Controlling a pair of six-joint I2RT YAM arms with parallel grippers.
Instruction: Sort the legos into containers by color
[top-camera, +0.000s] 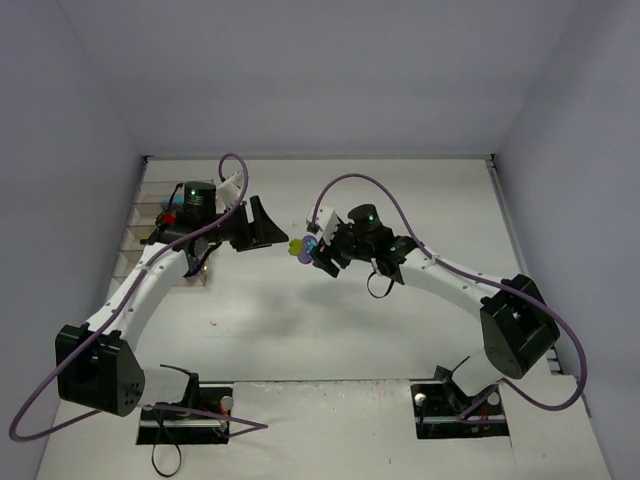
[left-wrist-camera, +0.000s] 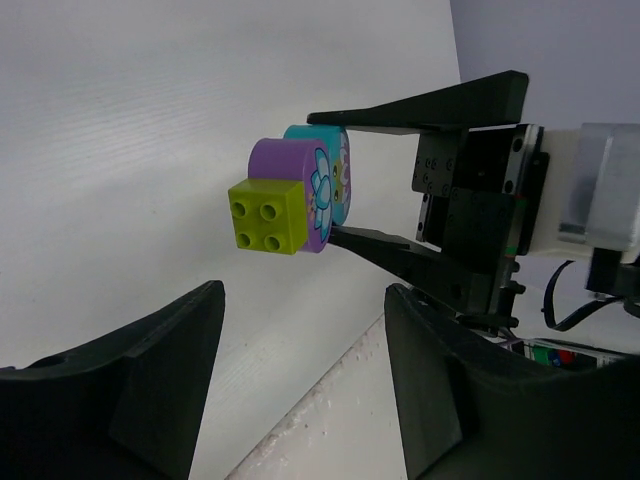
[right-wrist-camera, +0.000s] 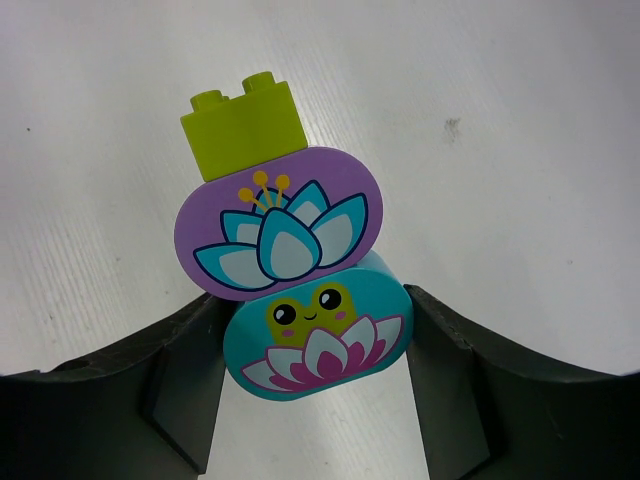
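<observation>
Step in hand: breaking up a three-colour stack before sorting.

Right hand (right-wrist-camera: 313, 322) is clamped on the cyan piece (right-wrist-camera: 315, 345), one finger on each side. It holds the stack in the air above the counter (top-camera: 400, 190), about mid-counter. The purple piece (right-wrist-camera: 275, 225) is stuck onto the cyan one. The lime brick (right-wrist-camera: 243, 128) is stuck onto the purple one at the far end, studs outward.

Left hand (left-wrist-camera: 302, 295) is wide open with nothing in it. It points at the lime end of the stack, near it but apart, no contact.

Bins (top-camera: 140, 228) sit at the far left of the counter, partly hidden by the left arm. A red brick (top-camera: 168, 217) shows there; I can't tell which bin it is in. The stack is well apart from the bins.

Progress, as a judgement: mid-task. These three colours are joined, so none of them can be binned yet.

Next move calls for:
- Left hand moves in and centres its fingers around the lime brick alone, not the purple piece.
- It closes, then pulls or twists away while the right hand holds firm.

Risks: the lime brick is small, so the grip could slip. The purple piece could come away with it.
</observation>
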